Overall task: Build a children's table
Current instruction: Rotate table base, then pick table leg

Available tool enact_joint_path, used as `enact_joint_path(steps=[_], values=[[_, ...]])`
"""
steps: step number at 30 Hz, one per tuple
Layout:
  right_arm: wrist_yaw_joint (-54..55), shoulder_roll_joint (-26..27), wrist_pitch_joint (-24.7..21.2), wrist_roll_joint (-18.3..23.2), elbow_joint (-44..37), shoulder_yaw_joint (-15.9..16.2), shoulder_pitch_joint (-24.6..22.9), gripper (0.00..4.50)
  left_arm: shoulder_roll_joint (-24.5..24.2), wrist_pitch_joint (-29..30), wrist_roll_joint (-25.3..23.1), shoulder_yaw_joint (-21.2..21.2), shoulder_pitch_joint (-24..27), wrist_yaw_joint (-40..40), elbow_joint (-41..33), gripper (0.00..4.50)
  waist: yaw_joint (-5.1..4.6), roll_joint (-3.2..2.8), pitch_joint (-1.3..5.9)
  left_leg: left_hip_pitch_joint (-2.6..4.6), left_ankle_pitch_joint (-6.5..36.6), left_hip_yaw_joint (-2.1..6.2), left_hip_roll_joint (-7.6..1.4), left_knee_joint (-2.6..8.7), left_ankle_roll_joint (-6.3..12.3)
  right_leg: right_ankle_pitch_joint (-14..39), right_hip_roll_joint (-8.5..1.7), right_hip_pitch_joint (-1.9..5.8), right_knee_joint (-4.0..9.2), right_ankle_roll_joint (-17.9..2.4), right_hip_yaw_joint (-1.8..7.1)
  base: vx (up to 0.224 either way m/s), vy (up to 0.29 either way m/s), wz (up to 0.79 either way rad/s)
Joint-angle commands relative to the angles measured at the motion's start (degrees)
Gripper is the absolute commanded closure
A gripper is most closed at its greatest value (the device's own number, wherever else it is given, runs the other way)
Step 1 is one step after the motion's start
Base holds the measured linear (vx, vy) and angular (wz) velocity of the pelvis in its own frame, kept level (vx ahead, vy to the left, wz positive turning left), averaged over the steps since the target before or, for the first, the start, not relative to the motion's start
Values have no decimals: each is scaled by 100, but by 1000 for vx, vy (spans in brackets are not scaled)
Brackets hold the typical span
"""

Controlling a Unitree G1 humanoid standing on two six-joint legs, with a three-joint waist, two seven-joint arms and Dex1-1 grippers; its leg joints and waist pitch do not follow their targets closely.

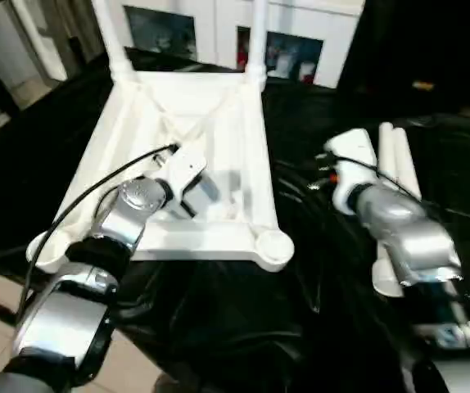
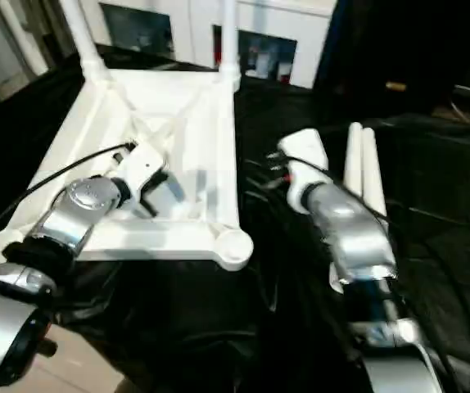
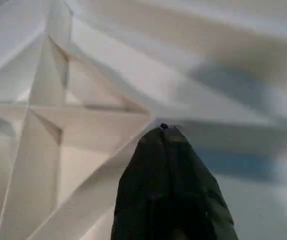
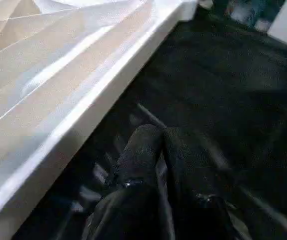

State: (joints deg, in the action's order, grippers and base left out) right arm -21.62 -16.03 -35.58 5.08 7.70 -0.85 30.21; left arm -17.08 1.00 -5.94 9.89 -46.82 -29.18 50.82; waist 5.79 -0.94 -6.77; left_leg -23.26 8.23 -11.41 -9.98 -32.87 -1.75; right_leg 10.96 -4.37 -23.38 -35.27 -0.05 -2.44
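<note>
The white plastic rectangular tabletop (image 1: 219,139) lies upside down on the black-draped work table (image 1: 243,327), ribbed underside facing up, and two long white tapered tube legs (image 1: 258,33) already stand upright in its two far corner sockets. The near round corner socket (image 1: 274,244) on the right sits open, and so does its twin on the near left edge.

Over to the left gripper (image 3: 163,137): it hovers over the ribbed underside near the crossing ribs, its black fingers pressed together into one dark point, nothing between them. The left silver forearm (image 1: 124,214) reaches in across the near rim.

The right gripper (image 4: 156,137) is down over the black cloth just beside the tabletop's long right edge (fingers nearly together, with only a narrow slit between the tips, holding nothing). Two spare white tube legs (image 2: 362,164) lie side by side on the cloth beneath that arm, touching each other.
</note>
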Motion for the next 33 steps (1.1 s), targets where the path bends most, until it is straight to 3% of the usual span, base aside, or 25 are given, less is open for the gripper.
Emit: enact_joint_path(steps=[1,3,6,7,9,10,11,12,14,16,21,22,29,33], values=[[29,-20,-279,126,-294,-94,-58,405,15,-114,195,-145,7,-152,-208,450,30,-37,524,206,927,170,-293,302,266,-284,-403,295,303,-1639,224,0,0,0],[86,1,-720,266,-783,-234,-257,388,-45,-44,438,-254,295,-486,-821,450,44,-45,507,211,1062,176,-313,321,212,-66,-428,299,327,-1621,232,0,0,0],[174,0,-1000,310,-1048,-302,-365,371,-88,129,639,-333,543,-618,-1384,450,41,-73,509,229,1153,181,-324,338,108,45,-410,274,327,-1573,229,0,0,0],[294,-24,-1394,287,-1336,-350,-464,366,-140,428,904,-369,861,-823,-2130,450,33,-55,501,216,1107,185,-339,352,54,-34,-411,285,298,-1592,231,0,0,0],[361,-50,-1593,233,-1545,-356,-522,333,-146,628,1016,-401,1021,-823,-2540,450,30,-63,494,227,1214,171,-324,356,9,172,-399,255,318,-1541,233,0,0,0],[442,-25,-1931,232,-1829,-413,-562,328,-130,882,1128,-444,1185,-798,-2990,417,16,-51,475,224,1279,162,-322,371,-18,301,-389,250,340,-1506,239,0,0,0],[541,89,-2200,294,-2003,-545,-549,322,-114,1044,1191,-462,1290,-768,-3287,409,-3,17,467,234,1415,154,-312,386,-79,678,-387,232,388,-1375,247,0,0,0],[541,89,-2200,294,-2003,-545,-549,322,-114,1044,1191,-462,1290,-768,-3287,409,3,-10,465,240,1421,167,-316,386,-110,764,-406,235,371,-1354,253,0,0,0],[816,338,-2712,376,-2464,-727,-544,298,-11,1536,1426,-483,1609,-733,-4136,403,-5,-19,444,233,1439,173,-320,411,-171,1065,-405,202,413,-1221,260,0,0,0],[925,443,-2863,366,-2631,-720,-581,278,85,1700,1502,-471,1760,-631,-4456,365,-14,-23,447,240,1456,171,-317,414,-231,1119,-394,188,419,-1128,267,0,0,0],[1090,482,-3037,297,-2719,-813,-567,246,83,1993,1633,-387,1934,-678,-4917,355,-28,2,457,230,1378,167,-283,417,-345,1155,-372,183,434,-861,275,0,0,0],[1100,450,-3068,280,-2716,-843,-543,234,69,2081,1691,-357,1951,-733,-5026,326,-33,-7,471,233,1309,167,-279,411,-358,1086,-367,185,419,-852,270,0,0,0],[1097,18,-3285,177,-2596,-881,-418,175,-128,2680,2224,-199,2037,-1397,-5704,278,-33,-7,507,223,877,153,-254,365,-311,463,-347,238,342,-962,257,0,0,0],[1199,-181,-3688,137,-2374,-1059,-307,139,-458,2924,2453,132,2196,-2005,-6186,236,-43,-8,494,217,882,140,-239,352,-265,551,-332,232,352,-1014,258,0,0,0]])
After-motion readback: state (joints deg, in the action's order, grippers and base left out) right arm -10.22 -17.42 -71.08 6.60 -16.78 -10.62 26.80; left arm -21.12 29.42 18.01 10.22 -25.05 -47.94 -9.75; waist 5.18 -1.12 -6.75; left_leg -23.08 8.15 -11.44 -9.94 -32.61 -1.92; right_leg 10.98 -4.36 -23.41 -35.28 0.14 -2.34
